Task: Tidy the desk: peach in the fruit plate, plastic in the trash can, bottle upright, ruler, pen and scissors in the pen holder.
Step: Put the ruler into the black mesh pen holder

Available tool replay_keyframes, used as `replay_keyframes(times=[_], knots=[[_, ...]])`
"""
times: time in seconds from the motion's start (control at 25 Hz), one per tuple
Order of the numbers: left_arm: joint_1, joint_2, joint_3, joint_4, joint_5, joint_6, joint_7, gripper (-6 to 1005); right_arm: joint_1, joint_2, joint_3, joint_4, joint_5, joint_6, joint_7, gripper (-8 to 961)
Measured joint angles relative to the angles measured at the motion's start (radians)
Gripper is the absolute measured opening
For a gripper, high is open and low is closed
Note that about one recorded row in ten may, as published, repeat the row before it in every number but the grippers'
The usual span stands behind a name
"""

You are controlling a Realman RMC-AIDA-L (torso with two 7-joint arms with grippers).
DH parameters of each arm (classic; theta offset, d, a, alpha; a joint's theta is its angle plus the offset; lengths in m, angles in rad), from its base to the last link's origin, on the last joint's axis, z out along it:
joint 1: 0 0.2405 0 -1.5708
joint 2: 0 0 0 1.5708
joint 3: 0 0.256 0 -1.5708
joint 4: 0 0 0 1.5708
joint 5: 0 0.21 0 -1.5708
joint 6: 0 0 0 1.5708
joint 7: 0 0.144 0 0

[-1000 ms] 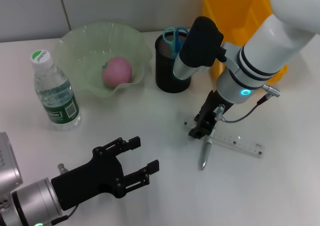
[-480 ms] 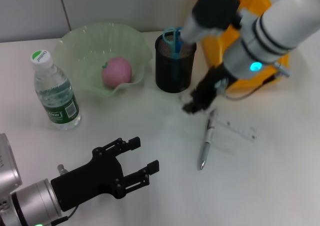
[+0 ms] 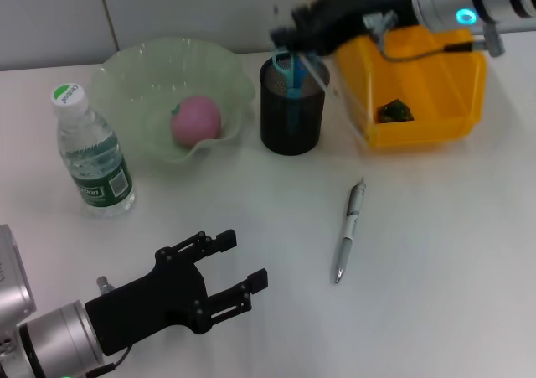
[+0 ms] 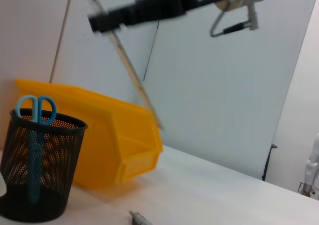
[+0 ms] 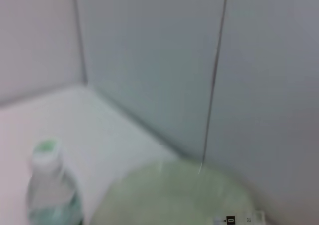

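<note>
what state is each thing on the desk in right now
peach: in the fruit plate
bottle: upright, capped
scissors: standing in the pen holder
ruler: held tilted above the pen holder by the right gripper
pen: lying flat on the desk
trash can: holds a small dark item
left gripper: open, empty, low over the desk

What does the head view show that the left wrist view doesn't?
Head only: the peach in the fruit plate, the upright bottle, the left pincer open and low over the desk.
Both: the ruler hanging tilted from the right pincer, pen holder with scissors, trash can, pen.
</note>
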Motion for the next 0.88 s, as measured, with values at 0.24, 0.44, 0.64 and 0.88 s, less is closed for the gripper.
replay_keyframes(times=[0.24, 0.44, 0.64, 0.88], knots=[[0.000, -0.001, 0.000, 0.002, 0.000, 0.004, 0.000, 755, -0.016, 0.001, -0.006, 0.141, 0.229, 0.229, -0.206, 382], [-0.004, -0.001, 0.000, 0.002, 0.000, 0.004, 0.000, 754, 0.022, 0.000, -0.006, 0.302, 0.410, 0.343, -0.382, 383], [-0.006, -0.001, -0.001, 0.001, 0.000, 0.004, 0.000, 754, 0.067, 0.000, -0.006, 0.421, 0.470, 0.411, -0.468, 383], [-0.010, 0.001, -0.002, 0.001, 0.000, 0.004, 0.000, 754, 0.097, 0.001, -0.006, 0.504, 0.475, 0.458, -0.489, 383]])
